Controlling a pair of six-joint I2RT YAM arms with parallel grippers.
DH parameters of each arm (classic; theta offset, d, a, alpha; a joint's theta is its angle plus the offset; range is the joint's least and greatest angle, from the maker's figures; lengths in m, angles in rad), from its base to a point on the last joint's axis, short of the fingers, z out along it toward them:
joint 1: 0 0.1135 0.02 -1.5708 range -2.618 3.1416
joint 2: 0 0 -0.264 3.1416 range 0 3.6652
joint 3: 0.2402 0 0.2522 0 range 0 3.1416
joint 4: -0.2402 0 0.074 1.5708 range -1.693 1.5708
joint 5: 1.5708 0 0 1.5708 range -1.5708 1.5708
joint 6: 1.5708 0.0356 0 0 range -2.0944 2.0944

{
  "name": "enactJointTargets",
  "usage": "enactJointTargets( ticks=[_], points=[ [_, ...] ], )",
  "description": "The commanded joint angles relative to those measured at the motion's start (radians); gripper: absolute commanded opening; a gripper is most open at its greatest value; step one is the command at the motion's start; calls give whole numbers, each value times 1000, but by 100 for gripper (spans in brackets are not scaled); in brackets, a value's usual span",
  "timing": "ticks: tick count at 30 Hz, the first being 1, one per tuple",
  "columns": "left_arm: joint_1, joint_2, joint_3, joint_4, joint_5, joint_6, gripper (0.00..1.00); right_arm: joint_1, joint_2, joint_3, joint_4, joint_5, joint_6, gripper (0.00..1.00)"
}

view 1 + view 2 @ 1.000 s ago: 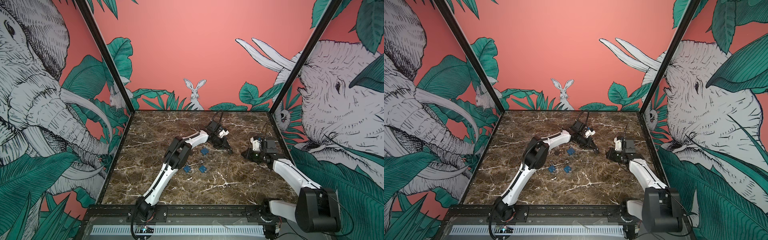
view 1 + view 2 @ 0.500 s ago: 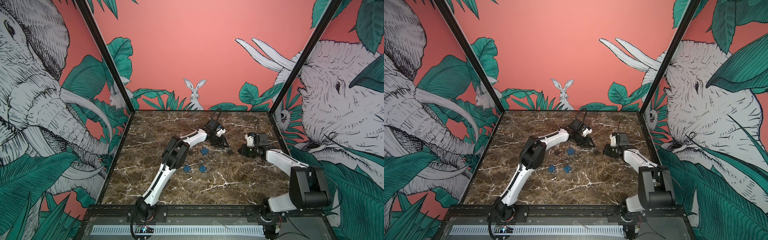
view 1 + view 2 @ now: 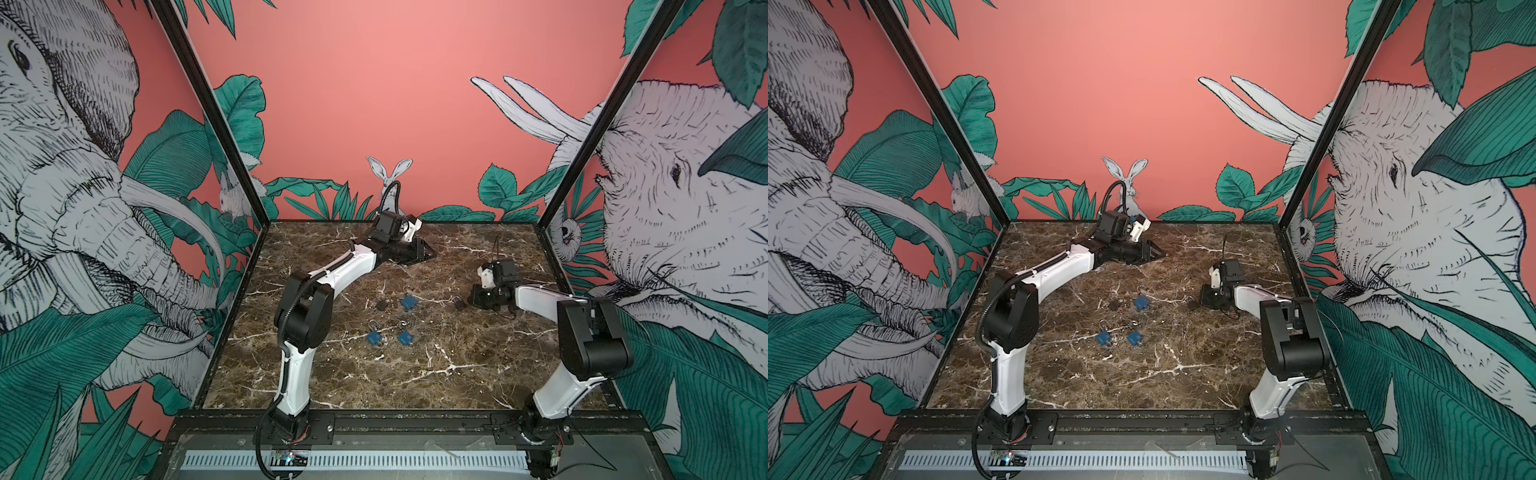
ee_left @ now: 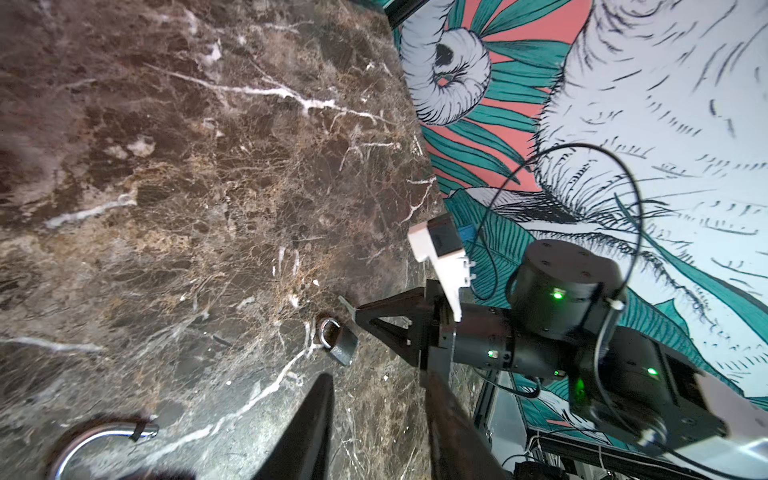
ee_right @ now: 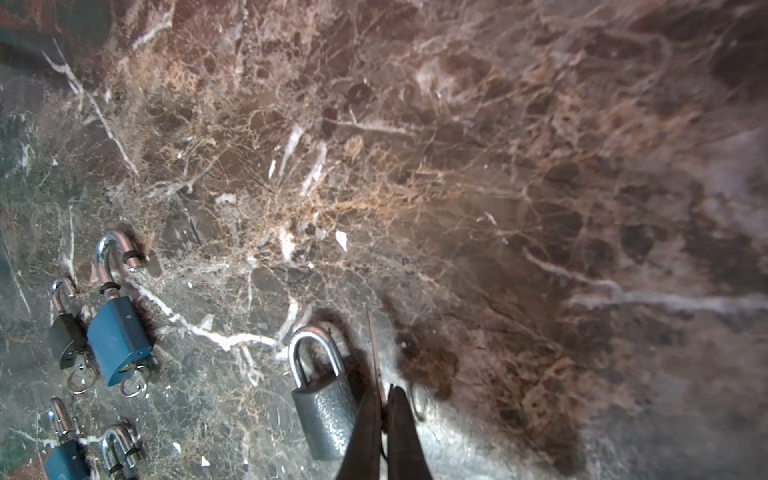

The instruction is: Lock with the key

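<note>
The right gripper (image 5: 384,399) is clamped on the key (image 5: 374,353), whose thin blade sticks out past the closed fingertips. The grey padlock (image 5: 324,415) lies flat on the table (image 3: 415,382) just beside that blade, with both legs of its shackle seated in the body and the key outside it. In both top views the padlock lies right of the table's middle, at the gripper's tip. The left gripper (image 3: 430,252) is high over the back of the table near the rear wall, well apart from the padlock, with its jaws apart and nothing between them. Three blue padlocks (image 3: 409,302) and a small black padlock (image 3: 382,305) lie around the centre. In the right wrist view the nearest blue one has its shackle swung open and a ring at its base
</note>
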Motion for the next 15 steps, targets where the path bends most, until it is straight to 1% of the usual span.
enactJointTargets(
  ticks=[1, 2, 3, 4, 9, 12, 13, 15],
  points=[
    [-8, -62, -36, 17, -13, 10, 39, 8, 8, 15, 15, 18, -15, 0],
    [-7, -69, -42, 17, -14, 12, 40, 10, 8, 12, 19, 18, -15, 2],
    [-7, -74, -48, 19, -14, 14, 39, 11, 6, 12, 20, 17, -17, 10],
    [-7, -81, -56, 19, -18, 15, 39, 13, 5, 11, 22, 18, -17, 13],
    [1, -120, -116, 58, -18, -4, 39, 18, -46, 9, 0, 27, -18, 18],
    [9, -164, -158, 58, -33, 0, 39, 30, -96, 15, -51, 41, -25, 19],
    [13, -186, -178, 59, -40, 3, 39, 43, -151, 12, -69, 55, -28, 19],
    [24, -236, -233, 59, -58, 11, 39, 83, -214, -1, -97, 79, -31, 20]
  ],
)
